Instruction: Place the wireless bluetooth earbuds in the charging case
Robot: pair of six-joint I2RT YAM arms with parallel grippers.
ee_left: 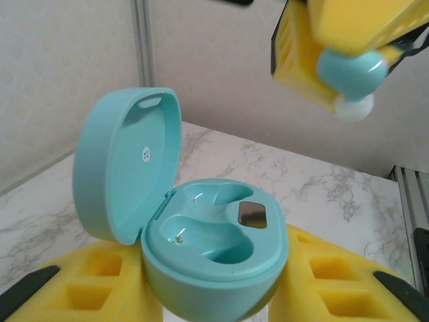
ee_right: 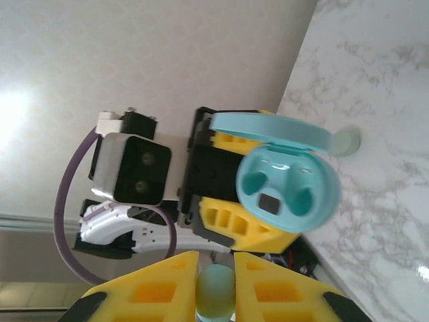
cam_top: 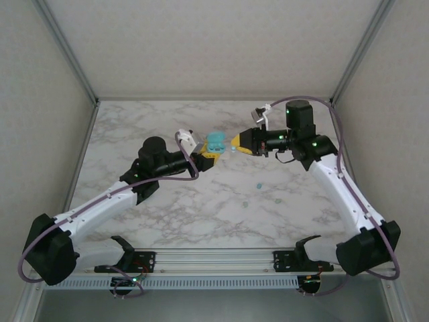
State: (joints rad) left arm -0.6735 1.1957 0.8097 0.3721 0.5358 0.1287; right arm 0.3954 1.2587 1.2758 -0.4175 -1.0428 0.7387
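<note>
Left wrist view: the left gripper [ee_left: 214, 295] clamps the open charging case [ee_left: 221, 258] at lower centre, both sockets empty. Upper right, the right gripper [ee_left: 345, 47] pinches one earbud [ee_left: 350, 72]. Nothing seems inserted yet; spare earbuds [cam_top: 259, 182] lie on the table [cam_top: 167, 215].

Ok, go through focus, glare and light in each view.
Left wrist: the charging case is sharp, the right hand and its earbud blur. Right wrist: glare whitens the wall at left; that earbud, close up, is soft. Top external: even, soft light on the table.
</note>
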